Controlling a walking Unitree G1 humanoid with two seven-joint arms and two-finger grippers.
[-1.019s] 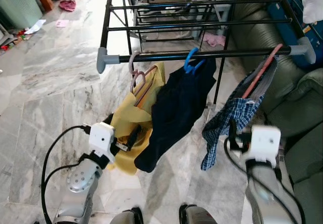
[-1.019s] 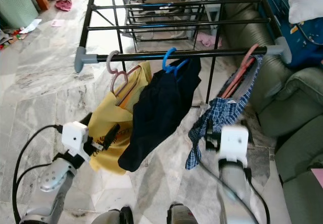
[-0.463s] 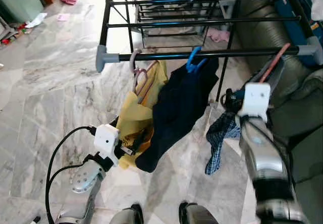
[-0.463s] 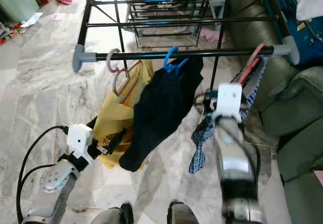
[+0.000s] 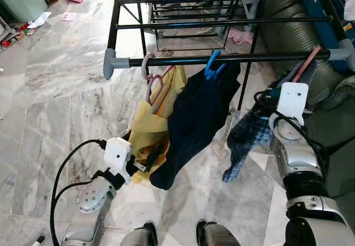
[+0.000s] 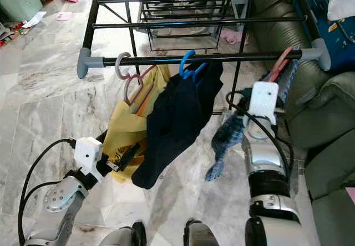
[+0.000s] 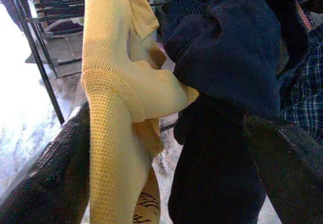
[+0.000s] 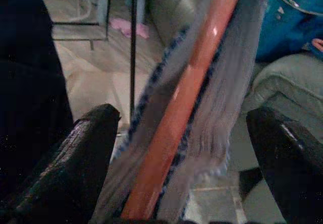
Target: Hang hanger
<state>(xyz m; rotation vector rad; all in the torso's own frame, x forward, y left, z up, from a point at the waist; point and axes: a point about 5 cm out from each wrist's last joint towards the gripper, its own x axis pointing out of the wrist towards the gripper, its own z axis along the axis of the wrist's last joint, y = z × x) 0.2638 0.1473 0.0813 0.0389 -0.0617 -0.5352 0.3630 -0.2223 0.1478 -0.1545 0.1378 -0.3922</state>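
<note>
The right gripper (image 8: 181, 148) has its fingers (image 8: 75, 158) spread wide apart, one to each side of the orange hanger (image 8: 186, 98) and the plaid cloth (image 8: 227, 103) draped on it, neither finger pressing on them. That hanger leans at a slant, its top resting on the black rail (image 5: 233, 59) near the rail's grey end cap (image 5: 350, 55) by the sofa (image 5: 288, 30); the cloth (image 5: 249, 141) trails down below the wrist.

The left gripper (image 7: 166, 133) also has its fingers (image 7: 55, 173) apart, with the yellow shirt (image 7: 116, 108) and the dark garment (image 7: 227, 57) hanging between them. In the head views it sits low, at the yellow shirt's hem (image 5: 145, 146).

On the same rail, the yellow shirt hangs from a pink hanger (image 5: 148, 80) near the left end cap (image 5: 110, 63), and the dark garment hangs just beside it from a blue hanger (image 5: 211, 66).

More rails of the rack (image 5: 222, 21) run behind, over a marble floor (image 5: 55, 91).
</note>
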